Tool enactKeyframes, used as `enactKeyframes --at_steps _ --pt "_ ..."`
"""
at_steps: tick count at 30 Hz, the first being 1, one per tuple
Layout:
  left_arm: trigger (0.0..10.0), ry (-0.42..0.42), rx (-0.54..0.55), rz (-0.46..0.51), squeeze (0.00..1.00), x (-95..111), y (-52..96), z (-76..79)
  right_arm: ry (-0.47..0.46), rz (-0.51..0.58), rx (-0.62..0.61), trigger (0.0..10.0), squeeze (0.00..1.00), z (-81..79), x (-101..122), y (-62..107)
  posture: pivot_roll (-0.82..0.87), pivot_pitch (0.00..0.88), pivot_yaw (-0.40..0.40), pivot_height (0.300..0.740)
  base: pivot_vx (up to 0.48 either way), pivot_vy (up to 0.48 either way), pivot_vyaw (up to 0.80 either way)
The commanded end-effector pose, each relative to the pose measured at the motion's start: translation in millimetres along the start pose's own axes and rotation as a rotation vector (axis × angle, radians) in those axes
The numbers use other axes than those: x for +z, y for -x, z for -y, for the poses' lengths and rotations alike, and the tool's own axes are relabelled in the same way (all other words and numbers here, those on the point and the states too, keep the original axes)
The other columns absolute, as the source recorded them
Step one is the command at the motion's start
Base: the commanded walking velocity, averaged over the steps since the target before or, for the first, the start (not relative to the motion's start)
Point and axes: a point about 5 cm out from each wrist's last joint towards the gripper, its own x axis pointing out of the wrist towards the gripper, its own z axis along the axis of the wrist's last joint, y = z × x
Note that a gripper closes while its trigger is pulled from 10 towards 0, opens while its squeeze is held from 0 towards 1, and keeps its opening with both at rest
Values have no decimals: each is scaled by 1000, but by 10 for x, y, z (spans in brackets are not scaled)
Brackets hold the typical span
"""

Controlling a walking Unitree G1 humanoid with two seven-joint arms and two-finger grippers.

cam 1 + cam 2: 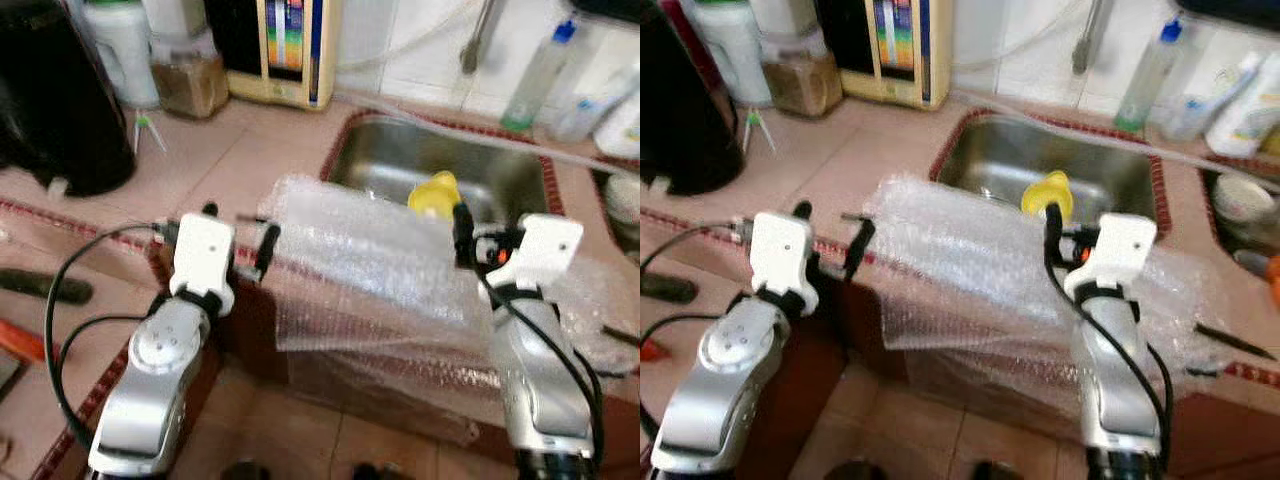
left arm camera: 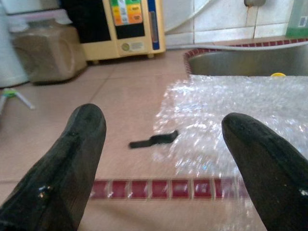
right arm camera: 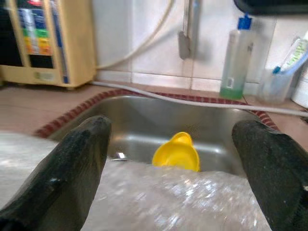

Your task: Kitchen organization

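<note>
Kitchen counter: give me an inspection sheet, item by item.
Surface: tiled counter with red border, steel sink set in it.
Job's things: bubble wrap spread over the counter edge and the sink's front rim; yellow cup in the sink.
Clutter: small black piece beside the wrap; jar; bottles behind the sink.
Grippers: left pincer open, at the wrap's left edge; right pincer open, over the wrap facing the sink.
Cables: black cable looping off the left arm.
Surroundings: tiled wall, tap, hose.

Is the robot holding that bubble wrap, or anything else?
Nothing. Both grippers, left and right, are open, poised at the bubble wrap without gripping it.
</note>
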Motion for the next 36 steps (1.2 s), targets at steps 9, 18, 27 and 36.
enactKeyframes --at_steps 9,18,27,36 --pt "10000 4 -11 -14 0 -20 2 32 2 4 -1 10000 945 18 20 -11 108 101 -38 740 -305 0 0" --pt "10000 4 -9 -15 0 -27 2 27 1 3 11 10000 945 -14 13 -30 112 96 -44 740 -306 0 0" --pt "10000 39 -28 1 0 -37 -33 32 4 4 14 10000 941 -19 16 -44 106 90 -45 740 -137 0 0" --pt "10000 61 -42 -5 0 -105 -35 1 -1 -2 13 10000 945 -23 -3 -45 104 91 -49 740 0 0 0"
